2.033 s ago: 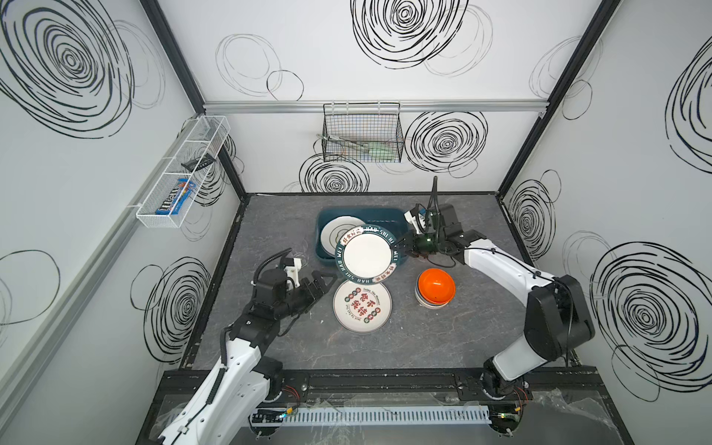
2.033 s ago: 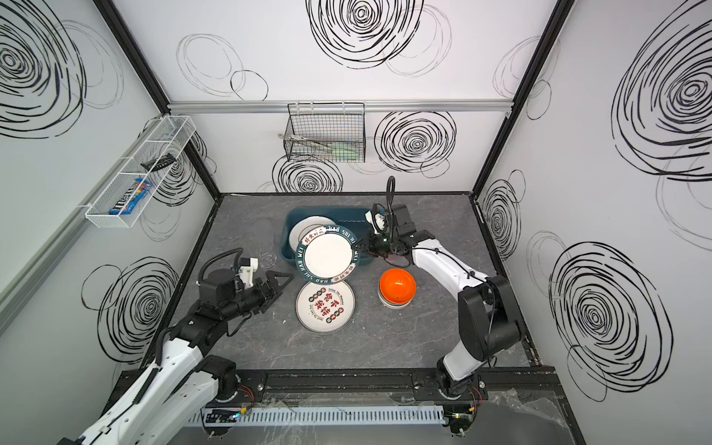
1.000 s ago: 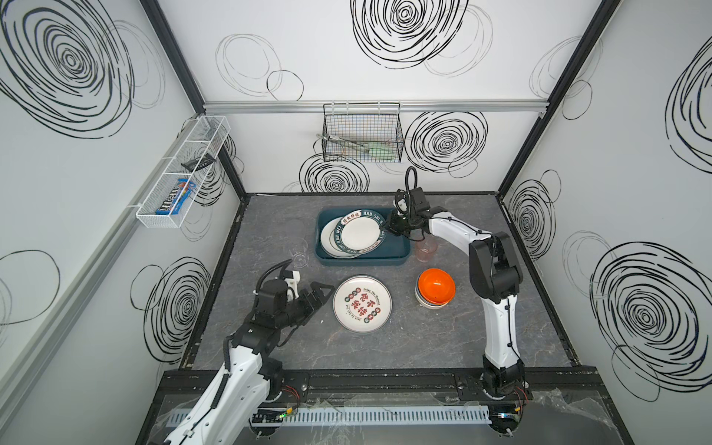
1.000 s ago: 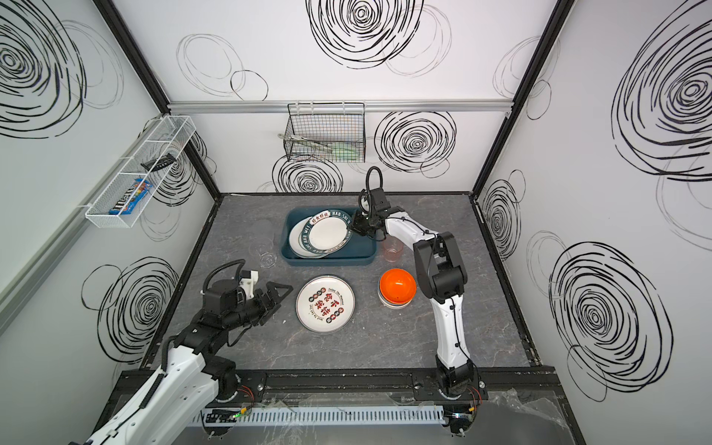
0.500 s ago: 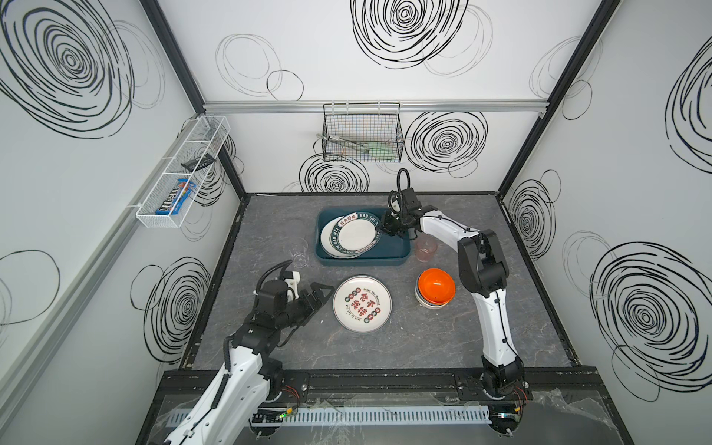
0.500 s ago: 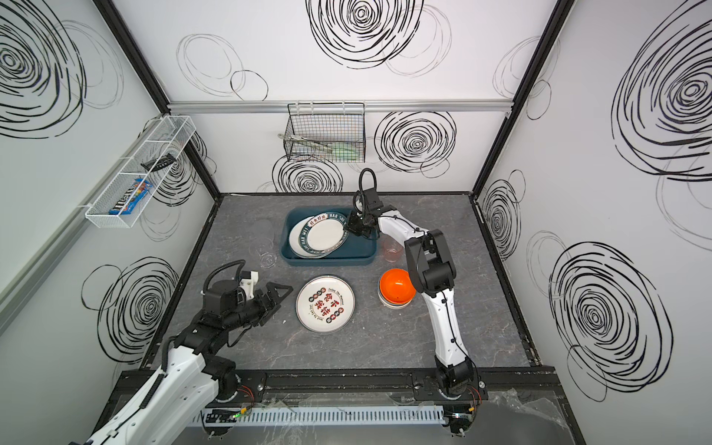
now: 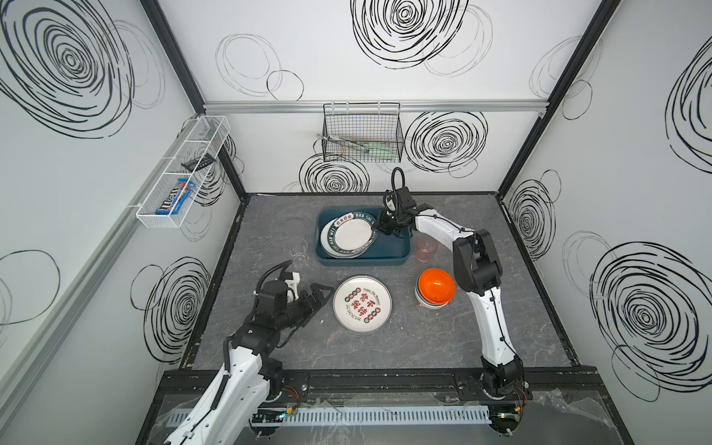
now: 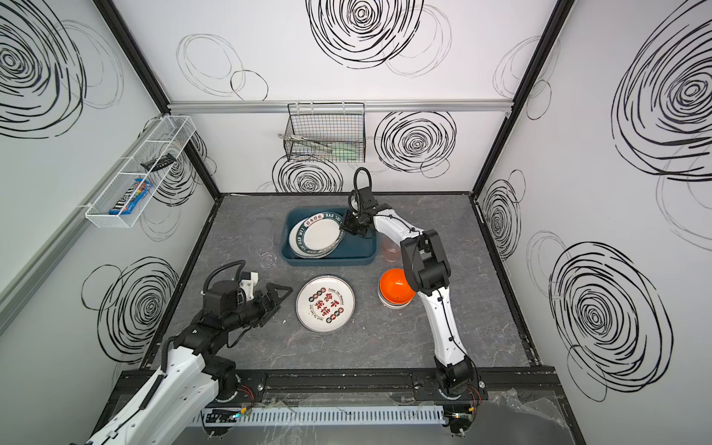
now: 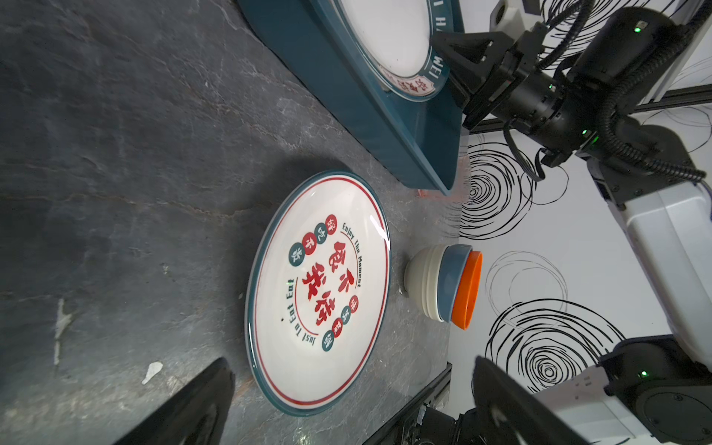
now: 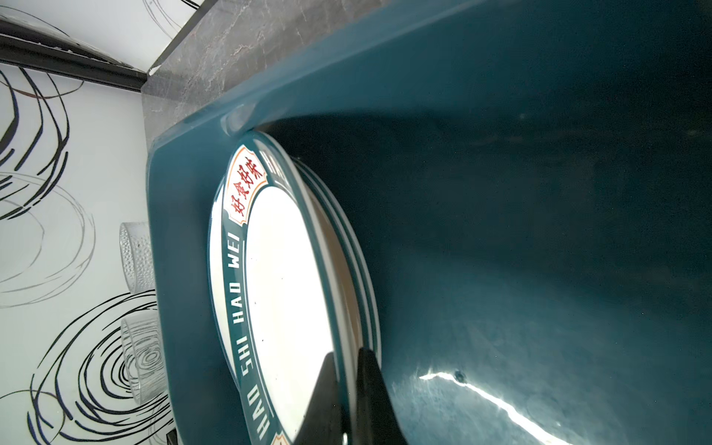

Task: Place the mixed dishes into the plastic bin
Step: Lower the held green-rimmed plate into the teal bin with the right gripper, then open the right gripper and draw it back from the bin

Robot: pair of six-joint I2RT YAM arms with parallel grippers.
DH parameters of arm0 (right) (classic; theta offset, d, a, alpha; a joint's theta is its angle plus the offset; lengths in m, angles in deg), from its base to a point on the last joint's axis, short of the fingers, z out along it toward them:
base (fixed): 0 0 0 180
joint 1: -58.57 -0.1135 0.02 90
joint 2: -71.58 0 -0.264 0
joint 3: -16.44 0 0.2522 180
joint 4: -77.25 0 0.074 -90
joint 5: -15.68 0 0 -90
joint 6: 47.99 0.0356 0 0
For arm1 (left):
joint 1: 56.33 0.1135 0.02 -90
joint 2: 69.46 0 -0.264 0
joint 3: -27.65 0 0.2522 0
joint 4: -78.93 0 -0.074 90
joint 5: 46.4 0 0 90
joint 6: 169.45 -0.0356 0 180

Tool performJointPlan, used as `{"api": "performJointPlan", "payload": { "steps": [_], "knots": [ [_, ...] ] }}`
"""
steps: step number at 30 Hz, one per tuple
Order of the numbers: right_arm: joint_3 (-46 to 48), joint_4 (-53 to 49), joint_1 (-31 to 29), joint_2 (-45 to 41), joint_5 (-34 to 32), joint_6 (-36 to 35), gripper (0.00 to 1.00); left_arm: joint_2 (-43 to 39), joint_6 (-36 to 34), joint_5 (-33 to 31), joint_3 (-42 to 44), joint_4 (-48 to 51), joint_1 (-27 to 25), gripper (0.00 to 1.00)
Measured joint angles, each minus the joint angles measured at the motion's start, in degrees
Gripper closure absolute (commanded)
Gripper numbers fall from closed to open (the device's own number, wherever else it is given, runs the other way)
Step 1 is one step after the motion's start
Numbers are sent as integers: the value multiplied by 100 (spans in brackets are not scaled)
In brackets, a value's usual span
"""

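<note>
Plates are already stacked at the left end of the plastic bin (image 7: pixel 362 260). A green-lettered plate (image 7: pixel 351 235) is laid over them, its rim clamped between the jaws of the right gripper (image 7: pixel 377 228), so its release is judged not yet done. Left on the table (image 7: pixel 385 346) are the red-character plate (image 7: pixel 362 303), the stacked bowls (image 7: pixel 435 287), the pink tumbler (image 7: pixel 425 248) and the clear glass (image 7: pixel 299 256). The left gripper (image 7: pixel 320 296) is held just beside the red-character plate, jaws wide apart and empty.
</note>
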Motion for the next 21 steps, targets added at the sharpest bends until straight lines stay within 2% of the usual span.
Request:
{"api": "performJointPlan", "payload": {
  "steps": [9,14,21],
  "knots": [
    [-208,-63,-61,129,-28,2,97,2,0,-2,0,2,0,0],
    [-269,-74,-76,184,-52,-11,85,7,0,-2,0,2,2,0],
    [-308,-173,-107,284,-308,-68,82,7,0,-2,0,0,11,1]
  ]
}}
